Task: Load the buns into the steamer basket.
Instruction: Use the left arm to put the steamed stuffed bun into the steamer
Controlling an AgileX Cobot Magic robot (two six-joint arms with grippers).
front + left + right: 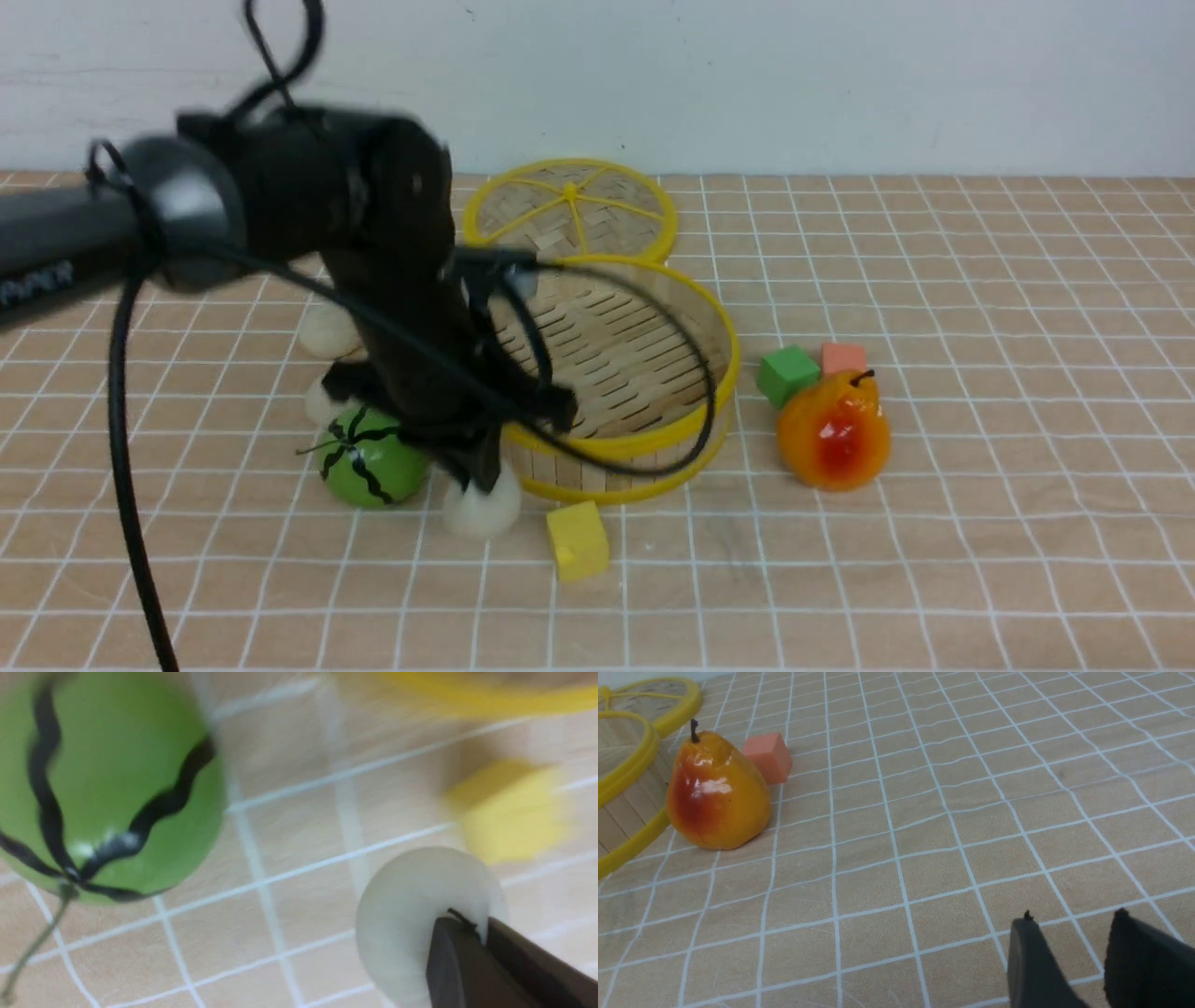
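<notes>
Left pincer [474,929] grasping bun [411,905] beside melon [103,784]; right pincer [1073,914] parted, empty, only in wrist view

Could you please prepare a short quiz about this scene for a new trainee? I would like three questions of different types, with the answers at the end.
1. True or false: the lid lies behind the basket, not on it.
2. What does the left gripper pinch? A melon, B bun, C pear.
3. How many cubes lie on the table?
Key: 1 true; 2 B; 3 three: yellow, green, pink.
</notes>
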